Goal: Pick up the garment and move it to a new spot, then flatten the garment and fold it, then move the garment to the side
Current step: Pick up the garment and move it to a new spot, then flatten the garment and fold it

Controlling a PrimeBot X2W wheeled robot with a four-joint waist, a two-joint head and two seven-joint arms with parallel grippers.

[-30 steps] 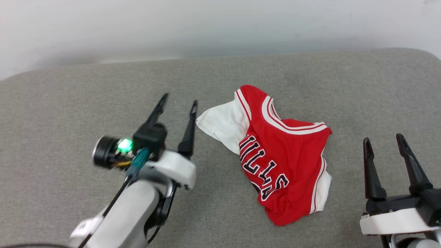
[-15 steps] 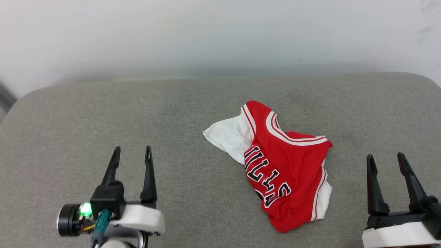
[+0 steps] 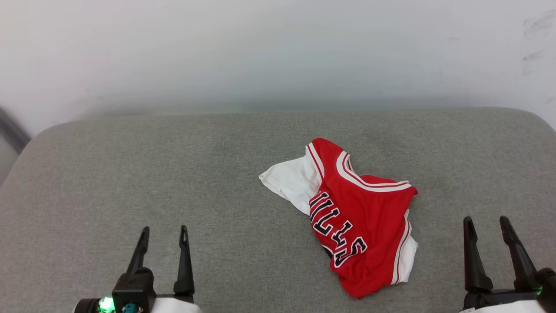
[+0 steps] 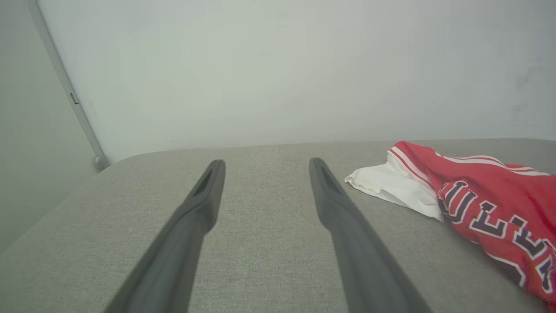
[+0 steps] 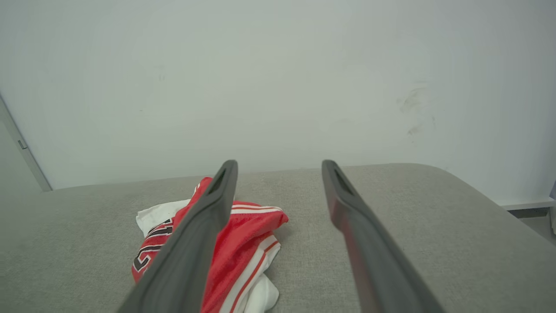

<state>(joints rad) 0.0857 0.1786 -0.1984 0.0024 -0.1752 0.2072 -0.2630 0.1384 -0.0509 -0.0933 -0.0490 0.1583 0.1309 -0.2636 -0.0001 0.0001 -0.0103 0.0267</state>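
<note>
Shirt: the red shirt (image 3: pixel 347 217) lies crumpled on the grey cushion (image 3: pixel 130 182), right of centre in the head view. Its black, white-edged letters run slantwise down the front.
Sleeve: one white sleeve (image 3: pixel 289 180) spreads flat toward the left. More white cloth shows at the shirt's lower right edge.
Trim: white and red stripes ring the neck opening and run down the right side.
Left gripper: the left gripper (image 3: pixel 164 228) sits low at the lower left. Its two fingers are spread apart with nothing between them and point toward the wall (image 3: pixel 260 52). It is well apart from the shirt.
Right gripper: the right gripper (image 3: pixel 485 218) sits low at the lower right, fingers likewise spread and empty. It is near the shirt's right edge but clear of it.
Left wrist view: the shirt lies off to the right of the fingers, white sleeve nearest them.
Right wrist view: the left-hand finger crosses in front of the shirt, which lies on the cushion at lower left.
Wall marks: faint dark scuffs (image 3: pixel 532 26) show at the upper right.
</note>
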